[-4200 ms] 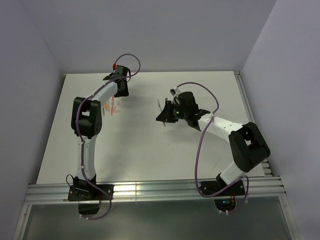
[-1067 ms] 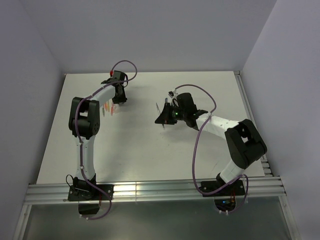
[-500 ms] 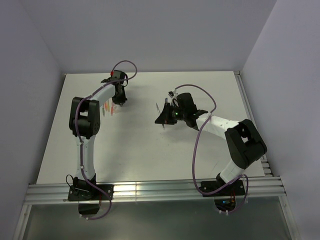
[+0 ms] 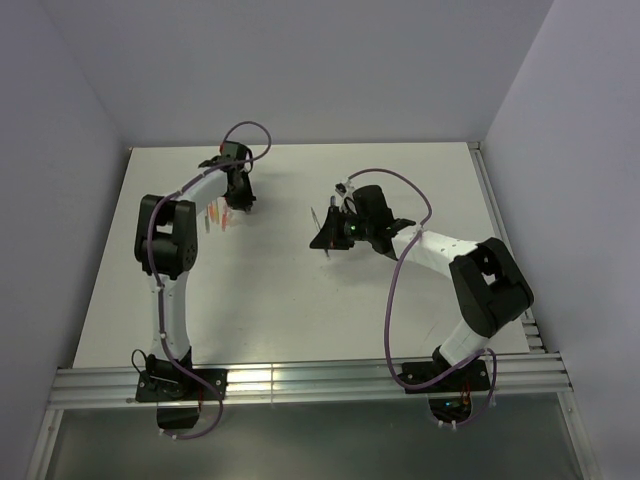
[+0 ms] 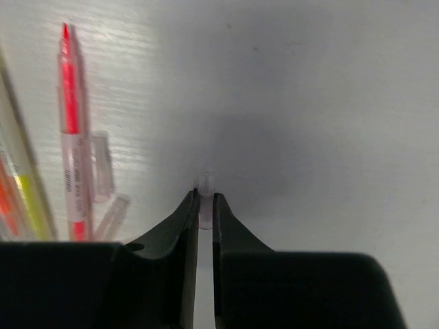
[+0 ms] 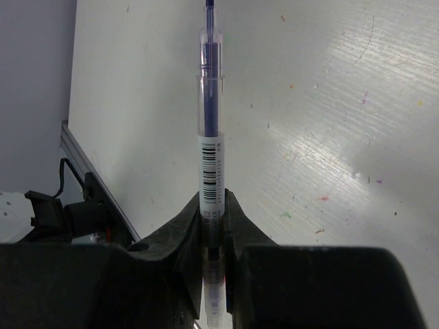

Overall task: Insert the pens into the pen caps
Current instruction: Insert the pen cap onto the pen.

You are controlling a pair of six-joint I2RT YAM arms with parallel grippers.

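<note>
In the left wrist view my left gripper (image 5: pixel 205 197) is shut on a tiny clear pen cap (image 5: pixel 204 184) with a purplish tint; the cap's end pokes out past the fingertips, just above the white table. In the top view this gripper (image 4: pixel 240 196) sits at the far left, beside the loose pens (image 4: pixel 219 216). My right gripper (image 6: pixel 212 197) is shut on a dark blue pen (image 6: pixel 210 123) with a clear barrel and a barcode label, its tip pointing away from the jaws. In the top view the right gripper (image 4: pixel 323 232) is held near the table's middle.
A red pen (image 5: pixel 70 144) lies left of the left gripper, with two clear caps (image 5: pixel 101 175) beside it and yellow and orange pens (image 5: pixel 17 199) at the left edge. The table under the right gripper (image 6: pixel 329 137) has small ink marks.
Since 4.2 s ago the left gripper has come down and slightly toward the pens, and the right arm has shifted a little left. Over the last second the left gripper has closed on the cap and kept moving, while the right arm has hardly moved.
</note>
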